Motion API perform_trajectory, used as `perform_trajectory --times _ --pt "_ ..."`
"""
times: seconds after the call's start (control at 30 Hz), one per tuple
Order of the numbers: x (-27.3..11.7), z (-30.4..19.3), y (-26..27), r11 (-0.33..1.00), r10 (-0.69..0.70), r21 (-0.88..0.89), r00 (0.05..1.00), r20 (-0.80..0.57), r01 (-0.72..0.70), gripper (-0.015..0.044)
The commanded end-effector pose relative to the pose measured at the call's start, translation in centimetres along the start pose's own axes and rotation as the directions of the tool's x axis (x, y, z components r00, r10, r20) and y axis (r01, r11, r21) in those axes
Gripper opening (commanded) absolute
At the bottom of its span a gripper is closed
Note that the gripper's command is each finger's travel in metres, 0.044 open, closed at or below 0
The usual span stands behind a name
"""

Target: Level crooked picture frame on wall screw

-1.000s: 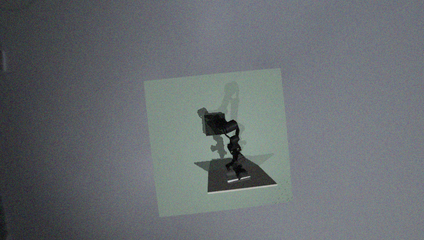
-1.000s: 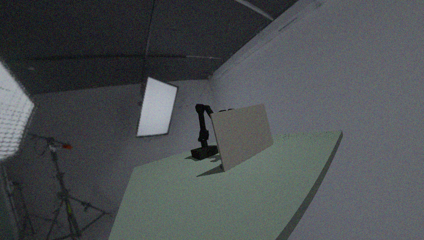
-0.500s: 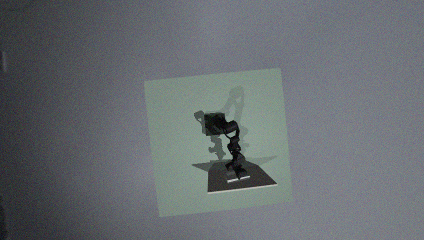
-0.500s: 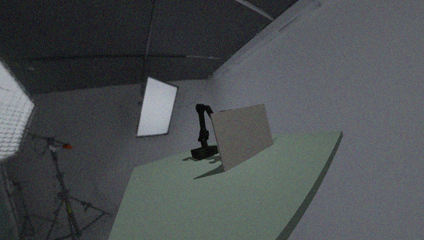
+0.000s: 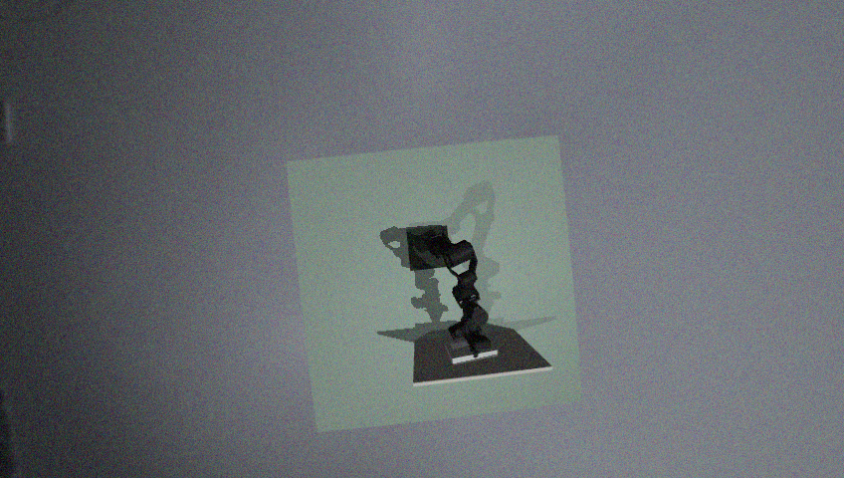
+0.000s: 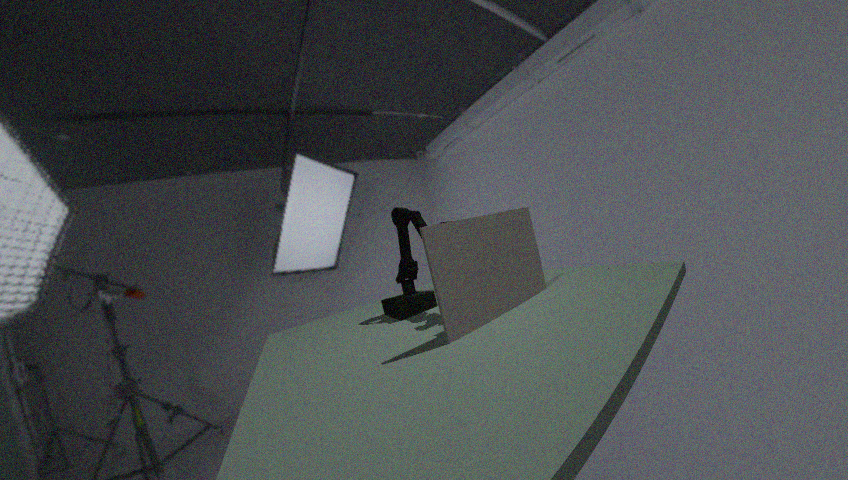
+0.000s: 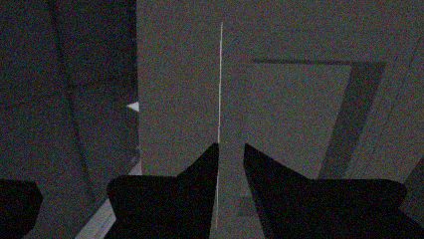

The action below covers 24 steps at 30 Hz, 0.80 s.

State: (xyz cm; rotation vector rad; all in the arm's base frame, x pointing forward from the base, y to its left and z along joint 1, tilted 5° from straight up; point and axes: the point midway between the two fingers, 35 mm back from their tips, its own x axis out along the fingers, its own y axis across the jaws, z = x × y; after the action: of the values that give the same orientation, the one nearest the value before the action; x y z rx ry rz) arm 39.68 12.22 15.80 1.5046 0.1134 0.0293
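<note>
The picture frame (image 5: 465,358) (image 7: 236,100) hangs on the dark wall panel (image 5: 429,369) (image 7: 174,100). In the top view its bright top edge slopes slightly more than the panel's top edge, the left end seeming nearer the panel top; the tilt is small and hard to judge. My gripper (image 5: 475,354) (image 7: 229,147) is shut on the frame's top bar, about mid-length, one fingertip outside the edge and the other at the recessed inner side. In the exterior view the panel hides the frame and gripper. The screw and the notched strip are hidden.
The panel (image 6: 487,267) stands on the pale green table (image 5: 343,355) (image 6: 357,416). The arm's dark base (image 5: 417,260) (image 6: 404,304) stands on the table on the frame's side of the panel. Arm shadows fall across the table. Studio lamps and a tripod stand beyond.
</note>
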Motion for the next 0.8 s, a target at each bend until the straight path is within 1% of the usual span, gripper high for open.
perform_trajectory --times 0.0,0.77 --pt "0.0 0.01 0.03 1.0 0.005 0.028 1.0 -0.002 -0.005 0.0" --pt "0.03 0.12 -0.14 0.989 0.005 0.145 1.0 -0.004 -0.005 0.0"
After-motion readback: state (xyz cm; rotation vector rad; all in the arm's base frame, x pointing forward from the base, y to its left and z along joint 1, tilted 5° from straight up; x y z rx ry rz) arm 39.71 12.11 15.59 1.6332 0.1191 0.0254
